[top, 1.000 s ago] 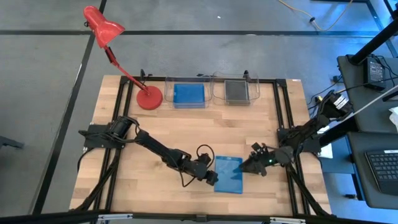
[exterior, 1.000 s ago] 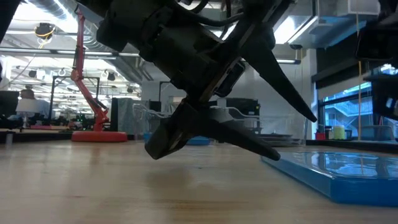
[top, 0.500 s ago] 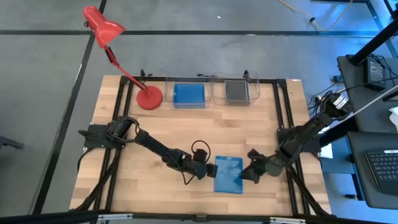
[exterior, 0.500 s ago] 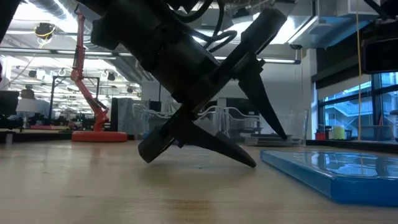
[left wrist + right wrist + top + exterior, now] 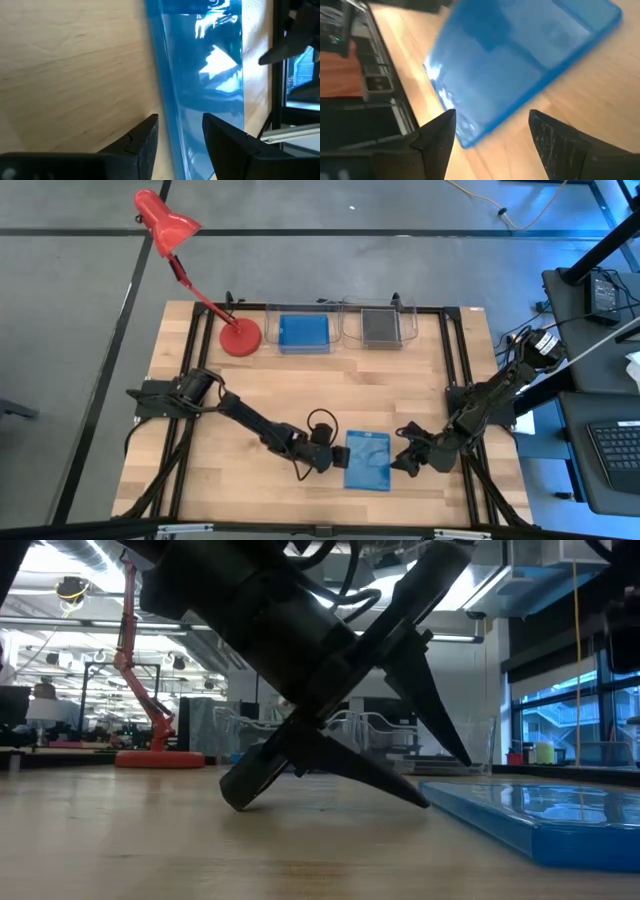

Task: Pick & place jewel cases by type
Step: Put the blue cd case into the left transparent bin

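A solid blue jewel case [image 5: 368, 461] lies flat on the wood near the table's near edge, between my two grippers. My left gripper [image 5: 338, 459] is open at its left edge. In the low view [image 5: 445, 780] one finger lies low by the case [image 5: 540, 820] and the other is raised above it. In the left wrist view that edge [image 5: 162, 100] runs between the fingers [image 5: 180, 130]. My right gripper [image 5: 400, 462] is open at the case's right side. In its wrist view [image 5: 490, 120] a corner [image 5: 465, 142] reaches between the fingers. My left gripper has its lower fingertip [image 5: 420, 801] right at the blue case's left edge [image 5: 432, 798], coming slanted downward from the table's left. I cannot tell whether it touches. My right gripper's fingers stand either side of the case's corner; whether they touch it cannot be seen.
Two clear trays sit along the far edge. One [image 5: 272, 320] holds a blue case [image 5: 303, 330], the other [image 5: 410, 315] a dark grey case [image 5: 381, 327]. A red desk lamp's base [image 5: 240, 338] stands left of them. Black frame rails [image 5: 448, 360] run along the table's sides.
My right gripper has moved toward the table's near edge along the blue case's right side. My left gripper drew back a little toward the table's left, off the case's edge, then edged toward it again. The case has stayed where it was.
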### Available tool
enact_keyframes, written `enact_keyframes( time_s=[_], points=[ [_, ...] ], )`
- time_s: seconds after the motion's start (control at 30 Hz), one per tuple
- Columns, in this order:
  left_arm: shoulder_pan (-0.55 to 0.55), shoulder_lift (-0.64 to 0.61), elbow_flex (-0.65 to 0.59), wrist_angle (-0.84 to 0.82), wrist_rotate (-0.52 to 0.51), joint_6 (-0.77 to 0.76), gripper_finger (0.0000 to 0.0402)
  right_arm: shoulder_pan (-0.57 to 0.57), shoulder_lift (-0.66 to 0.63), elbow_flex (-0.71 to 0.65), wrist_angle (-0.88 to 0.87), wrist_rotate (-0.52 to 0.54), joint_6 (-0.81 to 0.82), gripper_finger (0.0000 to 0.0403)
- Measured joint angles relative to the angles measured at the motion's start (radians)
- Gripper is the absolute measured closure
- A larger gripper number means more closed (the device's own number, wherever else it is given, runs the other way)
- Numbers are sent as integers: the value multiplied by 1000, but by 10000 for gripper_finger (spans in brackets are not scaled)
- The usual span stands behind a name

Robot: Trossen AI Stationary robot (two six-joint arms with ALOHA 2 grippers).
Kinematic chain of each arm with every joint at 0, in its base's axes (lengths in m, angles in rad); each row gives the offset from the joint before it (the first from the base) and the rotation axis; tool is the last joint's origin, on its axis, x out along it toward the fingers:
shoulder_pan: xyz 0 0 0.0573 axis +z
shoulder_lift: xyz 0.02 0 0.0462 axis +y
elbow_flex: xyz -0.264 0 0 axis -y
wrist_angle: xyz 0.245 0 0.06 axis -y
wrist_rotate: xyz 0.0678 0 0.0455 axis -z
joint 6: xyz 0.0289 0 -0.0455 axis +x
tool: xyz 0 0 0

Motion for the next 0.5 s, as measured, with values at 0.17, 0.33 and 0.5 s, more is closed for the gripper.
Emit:
enact_keyframes(
  time_s=[0.17, 0.33, 0.5],
  points=[
    [-2, 2, -2, 40, -32, 29, 253, 6, 0, 0, -20, -10, -4, 148],
    [-2, 4, -2, 75, -43, 91, 252, 6, 0, 0, -21, -28, -8, 148],
    [2, 4, -3, 75, -18, 101, 251, 6, 0, 0, -21, -108, -10, 148]
  ],
)
